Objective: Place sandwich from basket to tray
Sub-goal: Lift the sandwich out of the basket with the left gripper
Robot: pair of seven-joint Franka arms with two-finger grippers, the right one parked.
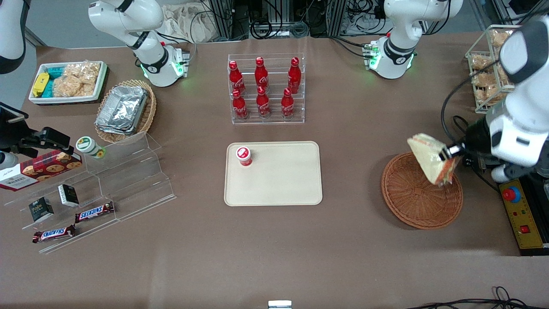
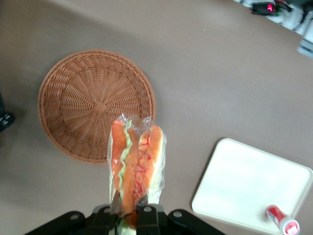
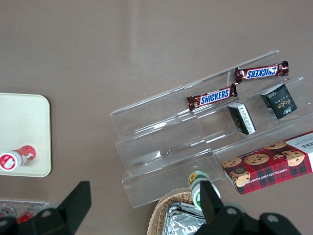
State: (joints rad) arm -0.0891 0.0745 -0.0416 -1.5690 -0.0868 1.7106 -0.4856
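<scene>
My left gripper (image 1: 450, 155) is shut on the clear-wrapped sandwich (image 1: 430, 157) and holds it in the air above the round reddish-brown wicker basket (image 1: 418, 201). The sandwich hangs tilted, its orange and green filling showing in the left wrist view (image 2: 134, 161), gripped between the black fingers (image 2: 146, 218). The basket (image 2: 83, 103) below looks empty. The cream-beige tray (image 1: 283, 180) lies at the table's middle, toward the parked arm's end from the basket; it also shows in the left wrist view (image 2: 249, 188).
A small red-lidded cup (image 1: 244, 156) stands on the tray's corner. A clear rack of red cola bottles (image 1: 263, 88) stands farther from the front camera than the tray. A yellow control box (image 1: 524, 214) lies beside the basket. Acrylic steps with snacks (image 1: 98, 189) stand toward the parked arm's end.
</scene>
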